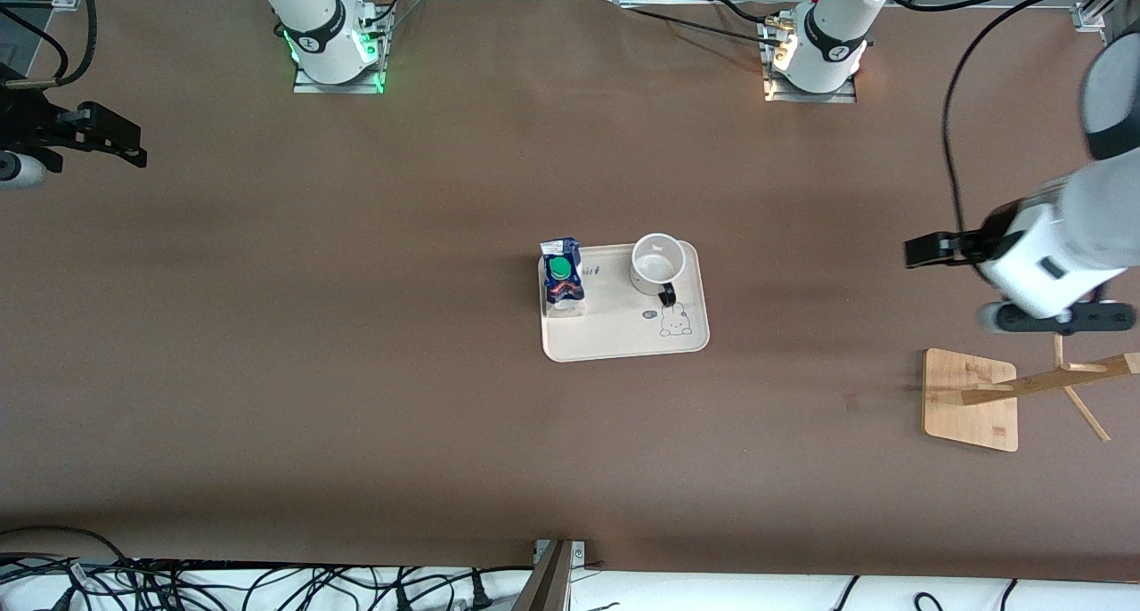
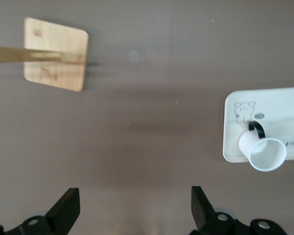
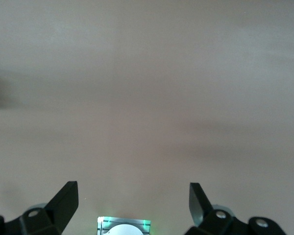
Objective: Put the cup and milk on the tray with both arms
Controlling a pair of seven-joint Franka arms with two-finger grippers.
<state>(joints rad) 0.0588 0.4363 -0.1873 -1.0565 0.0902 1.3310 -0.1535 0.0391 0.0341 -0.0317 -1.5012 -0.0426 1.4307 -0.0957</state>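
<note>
The cream tray [image 1: 614, 339] lies in the middle of the table. The white cup [image 1: 657, 262] stands upright on it, toward the left arm's end, its black handle pointing at the rabbit drawing. The milk carton [image 1: 562, 274] with a green cap stands on the tray's edge toward the right arm's end. In the left wrist view the tray [image 2: 231, 127] and cup [image 2: 262, 152] show too. My left gripper [image 1: 919, 249] is open and empty, up in the air above the table near the wooden rack; it also shows in its wrist view [image 2: 135, 208]. My right gripper [image 1: 125, 144] is open and empty over the table's right-arm end, seen also in its wrist view [image 3: 134, 204].
A wooden rack with a square base [image 1: 969, 400] and slanted pegs stands at the left arm's end of the table, under the left arm; it shows in the left wrist view [image 2: 56, 55]. The right arm's base plate [image 3: 123, 226] glows green. Cables lie along the table's near edge.
</note>
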